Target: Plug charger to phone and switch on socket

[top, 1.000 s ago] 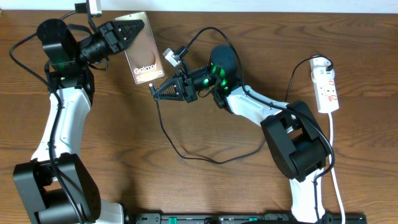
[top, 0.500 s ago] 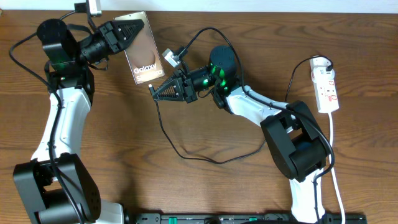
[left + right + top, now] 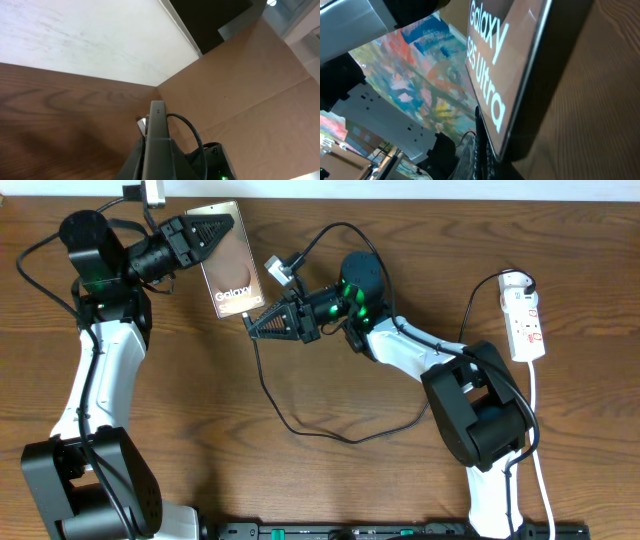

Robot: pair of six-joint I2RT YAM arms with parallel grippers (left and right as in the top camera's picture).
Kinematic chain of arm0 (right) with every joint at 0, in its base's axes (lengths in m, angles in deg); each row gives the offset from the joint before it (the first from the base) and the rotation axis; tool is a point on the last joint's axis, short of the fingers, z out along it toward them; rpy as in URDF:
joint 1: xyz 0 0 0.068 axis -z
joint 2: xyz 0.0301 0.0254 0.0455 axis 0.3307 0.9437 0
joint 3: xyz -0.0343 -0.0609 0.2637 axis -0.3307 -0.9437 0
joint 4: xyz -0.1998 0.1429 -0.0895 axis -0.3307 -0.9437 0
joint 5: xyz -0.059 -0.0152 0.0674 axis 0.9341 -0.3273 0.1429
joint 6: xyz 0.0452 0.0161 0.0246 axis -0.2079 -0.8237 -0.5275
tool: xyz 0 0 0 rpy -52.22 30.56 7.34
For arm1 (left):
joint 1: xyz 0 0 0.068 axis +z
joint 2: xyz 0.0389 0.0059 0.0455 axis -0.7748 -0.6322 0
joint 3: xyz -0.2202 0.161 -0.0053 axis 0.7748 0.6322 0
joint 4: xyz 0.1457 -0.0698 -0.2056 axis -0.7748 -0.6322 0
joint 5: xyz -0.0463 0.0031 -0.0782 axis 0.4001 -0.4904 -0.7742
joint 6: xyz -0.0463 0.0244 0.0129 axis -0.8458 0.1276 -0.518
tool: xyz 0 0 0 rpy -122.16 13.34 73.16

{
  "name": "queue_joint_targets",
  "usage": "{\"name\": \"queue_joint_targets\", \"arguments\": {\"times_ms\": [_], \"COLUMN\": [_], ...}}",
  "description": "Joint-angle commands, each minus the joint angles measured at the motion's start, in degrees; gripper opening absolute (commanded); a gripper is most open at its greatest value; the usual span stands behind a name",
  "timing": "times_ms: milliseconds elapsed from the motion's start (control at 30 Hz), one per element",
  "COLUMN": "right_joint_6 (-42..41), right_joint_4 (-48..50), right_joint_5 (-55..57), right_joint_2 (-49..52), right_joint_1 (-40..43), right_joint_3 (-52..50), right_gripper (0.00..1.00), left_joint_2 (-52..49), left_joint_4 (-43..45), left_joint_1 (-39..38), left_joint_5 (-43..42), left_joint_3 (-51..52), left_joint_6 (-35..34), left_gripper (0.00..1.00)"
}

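Phone (image 3: 232, 270) is gripped by the left gripper (image 3: 212, 228) near the far edge. Charger (image 3: 262, 385), pinched by the right gripper (image 3: 251, 327), seems not yet plugged. Socket (image 3: 526, 320) is untouched.

The brown phone (image 3: 232, 268) with white words sits slanted at the far side. The thin black charger (image 3: 330, 437) makes a big loop, its tip just below the phone. The white socket (image 3: 526, 315) lies far right, with a black plug in it.
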Motion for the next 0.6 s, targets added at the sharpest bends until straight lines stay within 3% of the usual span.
{"name": "queue_joint_targets", "arguments": {"times_ms": [0, 567], "right_joint_6": [-0.33, -0.33], "right_joint_4": [0.26, 0.26], "right_joint_5": [0.11, 1.05], "right_joint_2": [-0.07, -0.07], "right_joint_1": [0.37, 0.33], "right_joint_3": [0.39, 0.39], "right_gripper": [0.01, 0.01], "left_joint_2": [0.11, 0.11], "left_joint_4": [0.52, 0.5], "left_joint_1": [0.28, 0.0], "left_joint_5": [-1.4, -1.6], "left_joint_3": [-0.33, -0.33], "left_joint_6": [0.02, -0.66], "left_gripper": [0.07, 0.08]}}
